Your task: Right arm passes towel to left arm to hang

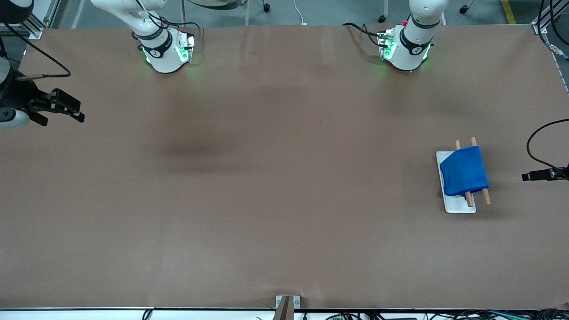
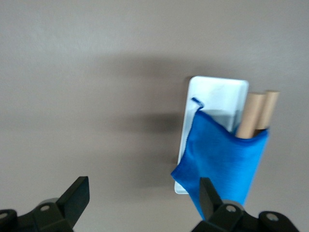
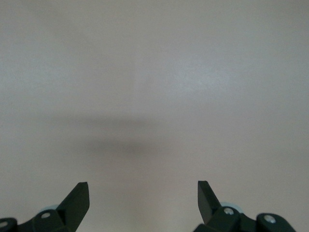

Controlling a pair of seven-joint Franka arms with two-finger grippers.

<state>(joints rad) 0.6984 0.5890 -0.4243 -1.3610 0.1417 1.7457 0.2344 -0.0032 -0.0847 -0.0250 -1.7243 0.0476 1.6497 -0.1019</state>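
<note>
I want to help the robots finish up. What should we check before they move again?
1. The towel is draped over the wooden rods: ok.
2. The rack's white base sits flat on the table: ok.
3. The left gripper is open and holds nothing: ok.
4. The right gripper is open and empty: ok.
5. The towel hangs evenly on both sides: cannot tell.

A wide brown table (image 1: 266, 178) is filling most of the room, soft shadows lying across its middle. Past its top edge, grey floor (image 1: 329, 11) is showing, with chair casters (image 1: 266, 7) and a yellow floor line (image 1: 508, 11) near the corner.
</note>
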